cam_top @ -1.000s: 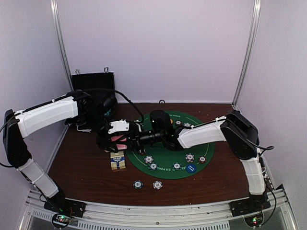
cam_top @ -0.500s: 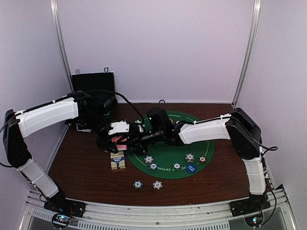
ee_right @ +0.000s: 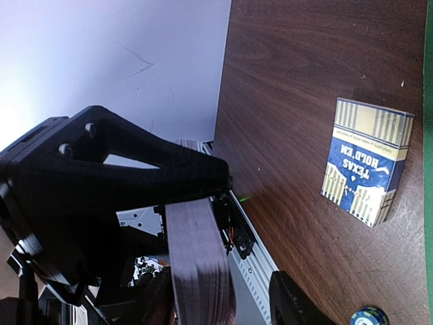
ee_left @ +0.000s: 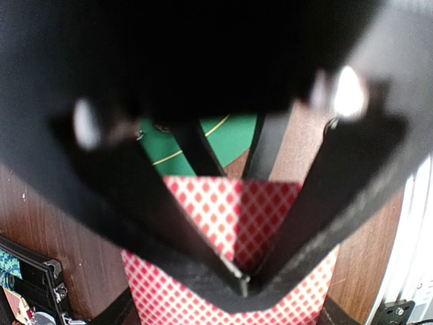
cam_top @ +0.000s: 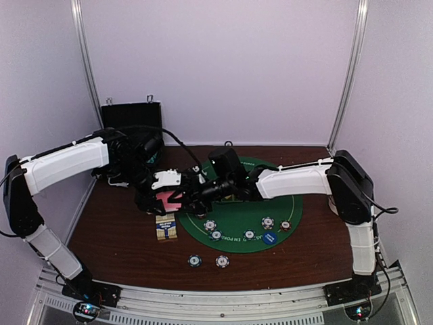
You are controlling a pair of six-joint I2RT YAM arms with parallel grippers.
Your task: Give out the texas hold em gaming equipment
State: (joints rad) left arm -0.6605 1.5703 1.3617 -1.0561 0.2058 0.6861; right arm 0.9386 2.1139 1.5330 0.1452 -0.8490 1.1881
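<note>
The stack of pink-backed, diamond-patterned playing cards [ee_left: 220, 206] is judged light and thin, with slippery faces, so single cards can easily slide or fan out; it is best taken by its flat faces, near one edge. In the top view it is found just left of the centre. It is clamped tightly by the left gripper [ee_left: 240, 276]. The right gripper [cam_top: 193, 195] is seen parted, its thin black fingers [ee_left: 266, 145] at the stack's far edge; whether a card is touched cannot be told.

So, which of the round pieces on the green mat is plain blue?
The blue disc at the near right edge of the green mat; the chips beside it have striped rims.
</note>
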